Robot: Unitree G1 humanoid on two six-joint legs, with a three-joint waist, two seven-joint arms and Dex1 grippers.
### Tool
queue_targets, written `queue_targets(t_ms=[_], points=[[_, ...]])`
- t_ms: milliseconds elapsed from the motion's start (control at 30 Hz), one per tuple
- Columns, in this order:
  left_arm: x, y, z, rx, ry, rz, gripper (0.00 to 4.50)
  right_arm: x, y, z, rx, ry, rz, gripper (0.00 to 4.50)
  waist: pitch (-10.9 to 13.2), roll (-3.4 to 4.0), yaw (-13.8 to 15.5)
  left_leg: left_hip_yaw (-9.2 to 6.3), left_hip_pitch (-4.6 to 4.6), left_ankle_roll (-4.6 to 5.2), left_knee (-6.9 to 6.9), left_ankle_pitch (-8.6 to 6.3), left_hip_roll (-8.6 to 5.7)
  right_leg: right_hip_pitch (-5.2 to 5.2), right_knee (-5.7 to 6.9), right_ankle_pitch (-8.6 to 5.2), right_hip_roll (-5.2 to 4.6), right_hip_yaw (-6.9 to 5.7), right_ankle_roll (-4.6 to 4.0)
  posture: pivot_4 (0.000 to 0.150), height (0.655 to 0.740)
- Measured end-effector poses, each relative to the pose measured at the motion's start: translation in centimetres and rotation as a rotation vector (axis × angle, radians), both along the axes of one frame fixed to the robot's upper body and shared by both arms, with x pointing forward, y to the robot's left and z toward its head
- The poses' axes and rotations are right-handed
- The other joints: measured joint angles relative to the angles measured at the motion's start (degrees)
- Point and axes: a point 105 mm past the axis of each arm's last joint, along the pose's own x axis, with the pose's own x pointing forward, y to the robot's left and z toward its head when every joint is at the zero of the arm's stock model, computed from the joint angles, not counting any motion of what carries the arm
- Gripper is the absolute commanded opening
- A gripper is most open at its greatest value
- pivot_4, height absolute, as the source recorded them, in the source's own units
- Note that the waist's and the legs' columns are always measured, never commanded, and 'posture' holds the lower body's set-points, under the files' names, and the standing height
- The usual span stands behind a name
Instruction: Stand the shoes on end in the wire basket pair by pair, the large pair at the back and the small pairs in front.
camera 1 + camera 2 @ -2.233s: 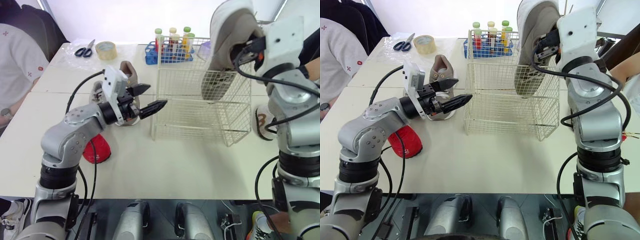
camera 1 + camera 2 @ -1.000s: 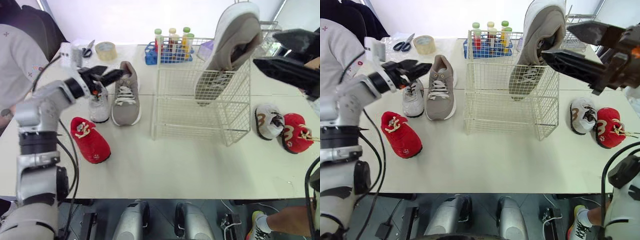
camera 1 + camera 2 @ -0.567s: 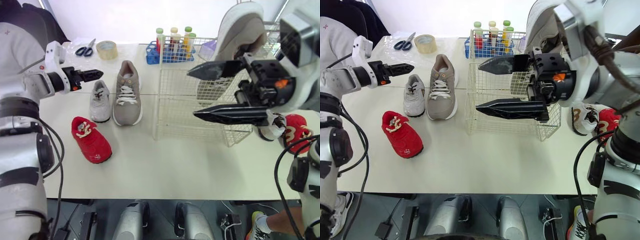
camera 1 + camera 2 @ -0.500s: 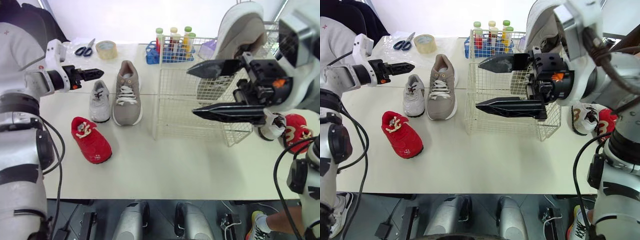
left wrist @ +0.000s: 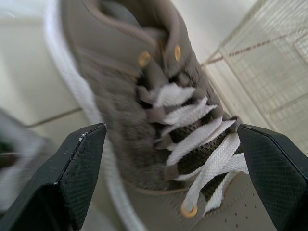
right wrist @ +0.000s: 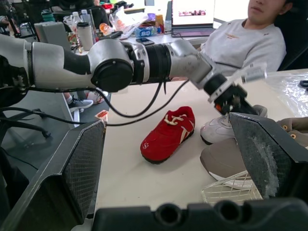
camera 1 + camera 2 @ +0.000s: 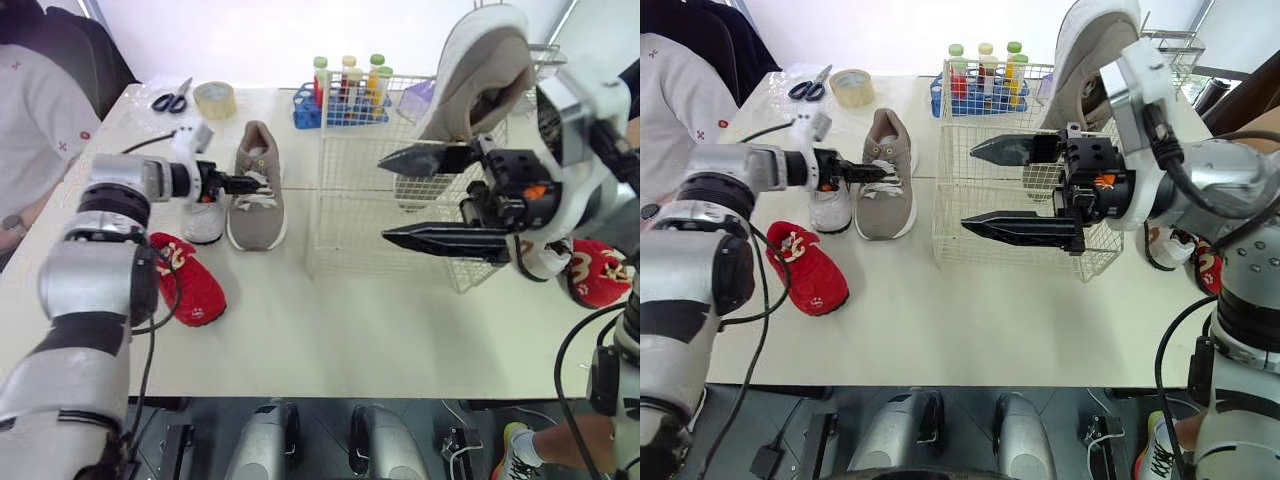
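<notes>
– Left gripper: how does it stand?
– Its fingers are apart, one on each side of the laced top of the large grey shoe lying on the table. Whether they touch it cannot be told.
– And the right gripper?
– It is spread wide and holds nothing. It hangs in front of the wire basket, with its fingers pointing toward the left gripper.
– How many shoes?
– Six, in three pairs, and one basket. There are two large grey shoes. One is at the left gripper, and its mate stands on end in the basket behind the right gripper, which hides part of it. There are two small white shoes. One is just beside the grey shoe at the left gripper. The other is beyond the right arm and mostly covered by it. There are also two small red shoes. One is near the left arm, and the other is just beside the far white one.
– What do the wrist views add?
– The left wrist view shows laces and eyelets between the fingers, with basket wire close beyond the shoe. The right wrist view looks across the table to the left arm, the three shoes around it and a seated person. The head views show a blue rack of capped bottles behind the basket, though their number is hard to make out. They also show a tape roll and scissors.
</notes>
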Motion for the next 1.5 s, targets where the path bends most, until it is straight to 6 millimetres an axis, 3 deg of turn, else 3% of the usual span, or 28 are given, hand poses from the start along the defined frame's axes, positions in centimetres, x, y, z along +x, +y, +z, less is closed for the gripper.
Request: queue_targets(t_ms=[133,200,267,433,533,700,767,867,1000,1100,1300,1400,1500], points=[[0.5,0.2,-0.2,0.001,-0.018,0.055,1.95,0.1,-0.2,-0.1,-0.015,-0.006,-0.03,4.5,0.0,0.0,0.1,-0.03,0.0,0.01,0.0,-0.01,0.0,-0.01,0.0,0.0,-0.03,0.0,0.0,0.15,0.7371],[0.7,0.2,-0.3,-0.012,-0.022,0.081,0.81,0.1,-0.4,-0.5,-0.019,0.005,-0.037,4.5,0.0,0.0,0.2,-0.03,-0.02,0.03,0.02,-0.02,-0.04,0.0,0.0,0.01,-0.11,0.0,0.01,0.15,0.7371],[0.8,0.2,-0.4,-0.028,-0.024,0.101,0.17,0.2,-0.5,-0.6,-0.023,0.005,-0.049,4.5,0.0,0.0,0.2,-0.02,-0.04,0.07,0.03,-0.04,-0.09,0.0,-0.01,0.04,-0.2,0.0,0.07,0.15,0.7371],[1.4,0.1,0.6,-0.16,-0.06,0.17,0.17,0.5,-0.8,-0.3,-0.028,-0.022,-0.084,4.5,0.0,-0.02,0.0,0.01,-0.09,-0.07,0.03,0.04,-0.1,-0.06,-0.04,0.05,-0.24,-0.01,0.09,0.15,0.7371],[1.8,0.8,2.2,-0.259,-0.12,0.215,0.17,0.8,-0.9,-0.2,-0.019,-0.021,-0.11,4.5,0.0,-0.03,0.0,0.01,-0.1,-0.16,0.03,0.09,-0.1,-0.07,-0.03,0.05,-0.25,-0.01,0.1,0.15,0.7371],[1.6,2.3,9.5,-0.362,-0.395,0.229,0.17,1.0,-1.5,0.4,-0.011,-0.021,-0.161,4.5,0.1,-0.06,0.0,0.02,-0.24,-0.18,0.03,0.09,-0.09,-0.17,-0.05,0.06,-0.28,0.0,0.1,0.15,0.7371],[0.5,2.9,13.5,-0.356,-0.59,0.234,0.17,1.2,-1.8,0.7,-0.005,-0.018,-0.186,4.5,0.1,-0.06,0.0,0.02,-0.23,-0.19,0.02,0.08,-0.1,-0.14,-0.11,0.07,-0.31,0.01,0.1,0.15,0.7371],[-1.4,2.6,17.6,-0.34,-0.806,0.233,0.17,1.5,-2.2,0.8,-0.008,-0.014,-0.215,4.5,0.1,-0.07,0.2,-0.01,-0.23,-0.2,0.03,0.09,-0.1,-0.1,-0.13,0.09,-0.34,-0.01,0.11,0.15,0.7371],[-3.6,-0.2,21.7,-0.315,-1.037,0.184,0.17,1.7,-3.3,1.2,-0.045,-0.027,-0.287,4.5,0.0,-0.08,0.6,0.0,-0.2,-0.19,0.05,0.09,-0.17,-0.05,-0.15,0.1,-0.32,-0.01,0.14,0.15,0.7371],[-4.4,-4.5,22.9,-0.239,-1.182,0.095,0.17,1.5,-5.2,1.2,-0.114,-0.021,-0.389,4.5,0.0,-0.08,1.7,0.04,-0.14,-0.15,0.06,0.08,-0.2,0.03,-0.17,0.1,-0.29,-0.02,0.14,0.15,0.7371],[-4.1,-11.5,21.4,-0.237,-1.273,-0.038,0.17,0.6,-7.8,1.7,-0.151,-0.009,-0.551,4.5,0.0,-0.08,1.6,0.1,-0.11,0.02,0.08,-0.02,-0.16,0.02,-0.19,0.12,-0.35,0.04,0.17,0.15,0.7371],[-3.7,-13.7,20.7,-0.272,-1.271,-0.066,0.17,-0.3,-8.0,1.3,-0.153,0.003,-0.587,4.5,0.0,-0.08,1.4,0.13,-0.12,0.16,0.07,-0.1,-0.09,-0.04,-0.19,0.12,-0.33,0.08,0.17,0.15,0.7371],[-3.6,-14.6,20.6,-0.282,-1.292,-0.071,0.17,-0.9,-7.9,0.8,-0.161,0.015,-0.597,4.5,0.0,-0.07,1.4,0.14,-0.11,0.23,0.06,-0.14,-0.05,-0.07,-0.15,0.12,-0.3,0.08,0.17,0.15,0.7371]])
